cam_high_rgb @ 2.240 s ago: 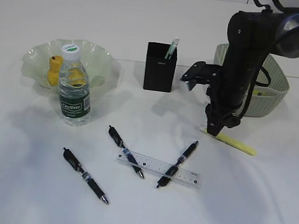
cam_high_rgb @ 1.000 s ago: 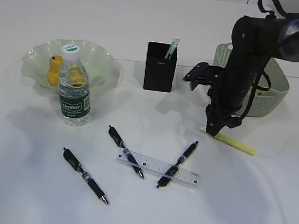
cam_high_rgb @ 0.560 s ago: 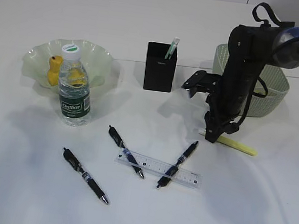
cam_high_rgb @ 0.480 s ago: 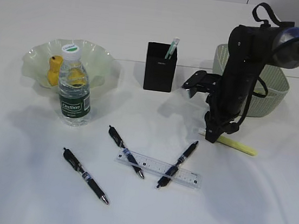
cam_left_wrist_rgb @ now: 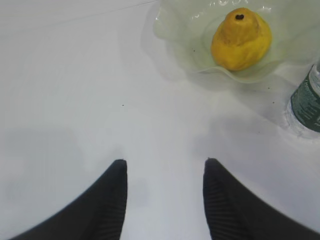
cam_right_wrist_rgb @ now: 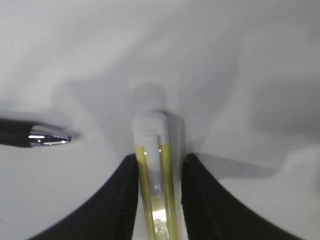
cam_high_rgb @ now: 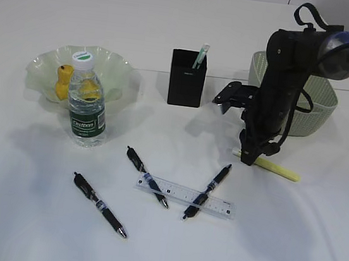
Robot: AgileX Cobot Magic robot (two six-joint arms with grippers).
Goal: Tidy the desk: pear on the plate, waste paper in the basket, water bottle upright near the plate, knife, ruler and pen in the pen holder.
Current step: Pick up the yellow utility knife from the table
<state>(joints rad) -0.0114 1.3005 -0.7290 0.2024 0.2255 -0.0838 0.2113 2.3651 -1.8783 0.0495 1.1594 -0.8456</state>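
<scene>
A yellow knife [cam_high_rgb: 278, 169] with a white end lies flat on the desk [cam_high_rgb: 222, 257], in front of the basket [cam_high_rgb: 311, 109]. My right gripper [cam_high_rgb: 247, 158] points down over that white end. Its open jaws stand either side of the knife [cam_right_wrist_rgb: 155, 170], the left one against it and the right one a sliver off. The pear [cam_high_rgb: 62, 82] sits in the plate [cam_high_rgb: 115, 66], with the water bottle [cam_high_rgb: 86, 104] upright in front. A ruler [cam_high_rgb: 182, 195] lies under two pens [cam_high_rgb: 145, 176] [cam_high_rgb: 207, 190]. My left gripper [cam_left_wrist_rgb: 165, 161] hangs open and empty. The waste paper is hidden.
The black pen holder [cam_high_rgb: 186, 78] stands at mid-table with a green-white stick [cam_high_rgb: 201, 56] in it. A third pen [cam_high_rgb: 99, 204] lies at the front left. A pen tip [cam_right_wrist_rgb: 45, 136] lies just left of my right jaws. Pear [cam_left_wrist_rgb: 241, 39], plate [cam_left_wrist_rgb: 175, 30] and bottle [cam_left_wrist_rgb: 306, 105] lie ahead of my left gripper.
My right gripper has come down onto the knife's white end and now straddles it at the tabletop. The knife has not moved. Nothing else has shifted.
</scene>
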